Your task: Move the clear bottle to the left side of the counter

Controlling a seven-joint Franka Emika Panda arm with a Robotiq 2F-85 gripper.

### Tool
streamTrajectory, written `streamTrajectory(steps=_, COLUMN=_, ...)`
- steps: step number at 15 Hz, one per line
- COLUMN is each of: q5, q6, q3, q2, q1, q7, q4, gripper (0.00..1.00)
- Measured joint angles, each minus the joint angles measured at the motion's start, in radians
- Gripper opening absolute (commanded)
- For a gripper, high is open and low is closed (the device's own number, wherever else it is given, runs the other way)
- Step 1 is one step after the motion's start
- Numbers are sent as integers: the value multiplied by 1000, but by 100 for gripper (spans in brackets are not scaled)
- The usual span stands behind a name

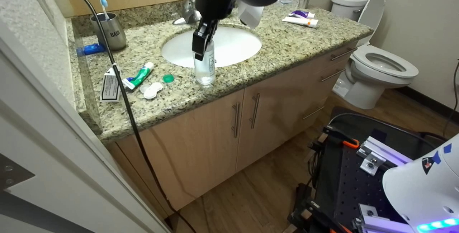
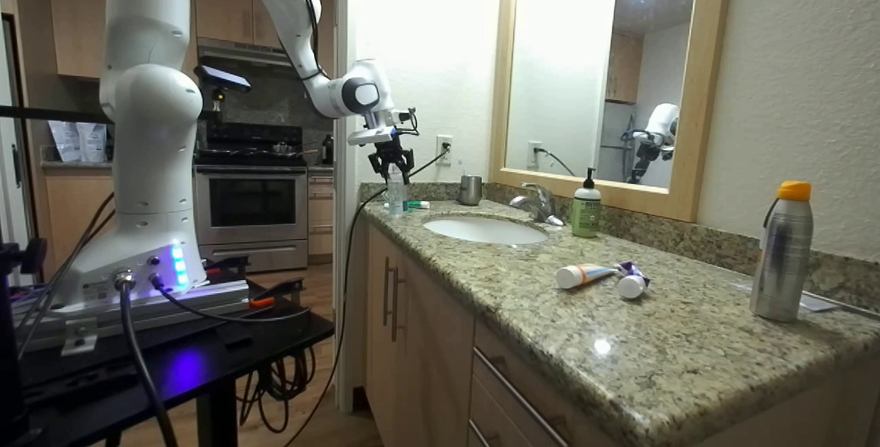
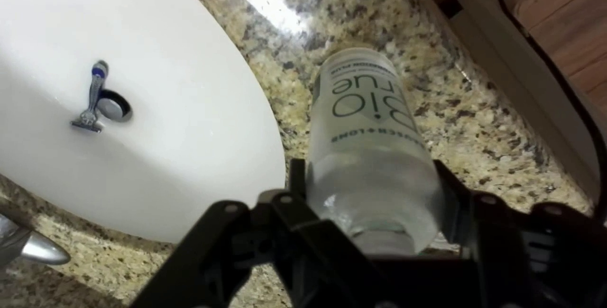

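The clear bottle [image 1: 205,71] stands upright at the front of the speckled granite counter [image 1: 283,48], between the sink and the front edge. It also shows in an exterior view [image 2: 397,196], and in the wrist view [image 3: 365,142] its label faces the camera. My gripper [image 1: 203,51] comes down over the bottle's top from above. In the wrist view the two fingers [image 3: 369,175] press on both sides of the bottle's shoulder. The cap is partly hidden by the gripper. The base looks to be on the counter; a small gap cannot be ruled out.
The oval sink [image 1: 229,46] holds a razor [image 3: 92,99]. Left of the bottle lie a green cap [image 1: 168,78], a white lens case [image 1: 153,90], a green toothpaste tube [image 1: 140,76] and a steel cup [image 1: 114,34]. A black cable [image 1: 125,100] hangs across the counter's left end.
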Motion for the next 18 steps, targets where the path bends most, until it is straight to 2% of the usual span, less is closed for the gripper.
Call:
streamTrajectory(steps=3, q5=148, q6=-72, q3=6, q2=37, q1=-1, q7=-20, q4=66, gripper=38)
streamTrajectory(steps=6, q5=200, q6=-126, q3=3, q2=65, q1=-15, q7=-19, q4=160, gripper=38)
streamTrajectory(steps=9, q5=173, q6=-159, q3=-3, q2=87, q1=-28, q7=18, q4=222, gripper=38)
streamTrajectory(steps=13, q5=35, q6=-247, q3=-8, q2=140, q1=-14, q7=156, q4=248, gripper=38)
streamTrajectory(steps=18, q5=27, q6=-261, q3=19, q2=146, q1=28, q7=203, q4=260, gripper=38)
